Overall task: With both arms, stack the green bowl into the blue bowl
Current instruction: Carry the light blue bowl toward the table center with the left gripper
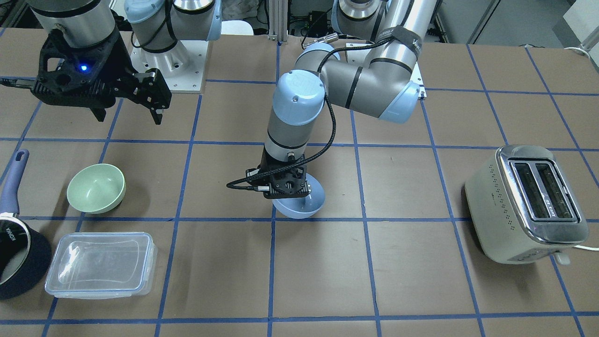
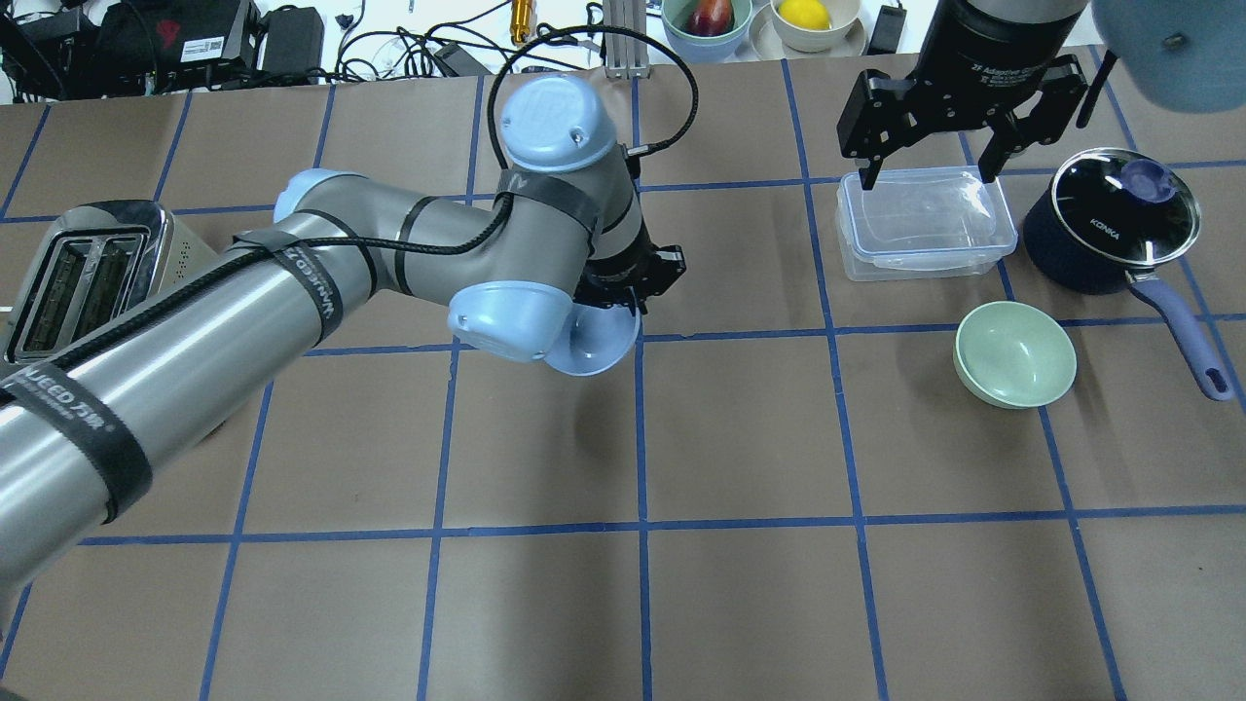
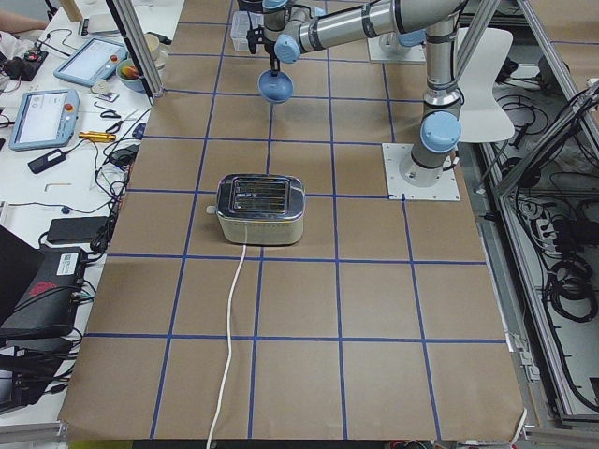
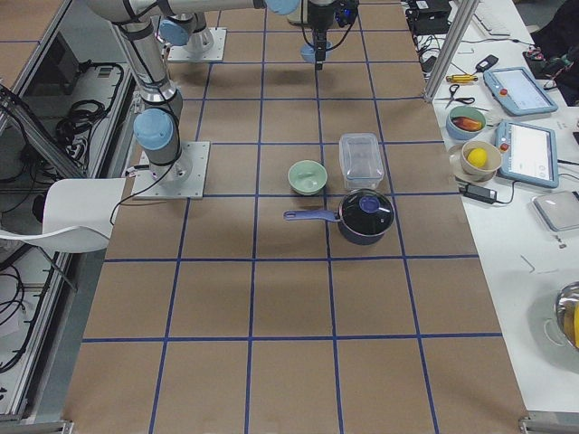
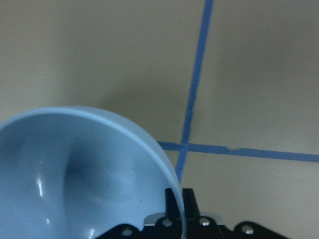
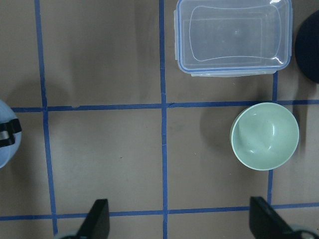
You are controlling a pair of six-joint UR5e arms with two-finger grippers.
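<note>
The pale blue bowl (image 1: 302,206) hangs tilted near the table's middle, just above the surface. My left gripper (image 1: 291,193) is shut on its rim. In the left wrist view a finger (image 5: 174,201) clamps the rim of the blue bowl (image 5: 75,174). The mint-green bowl (image 1: 96,188) sits upright on the table, well apart from the blue bowl, and also shows in the overhead view (image 2: 1015,352). My right gripper (image 2: 930,177) is open and empty, high above the table. The green bowl (image 6: 264,136) lies ahead of its fingers.
A clear rectangular container (image 2: 925,224) and a dark saucepan (image 2: 1115,219) with a blue handle stand close to the green bowl. A toaster (image 2: 83,268) stands at the far left end. Fruit bowls (image 2: 706,19) sit beyond the table's back edge.
</note>
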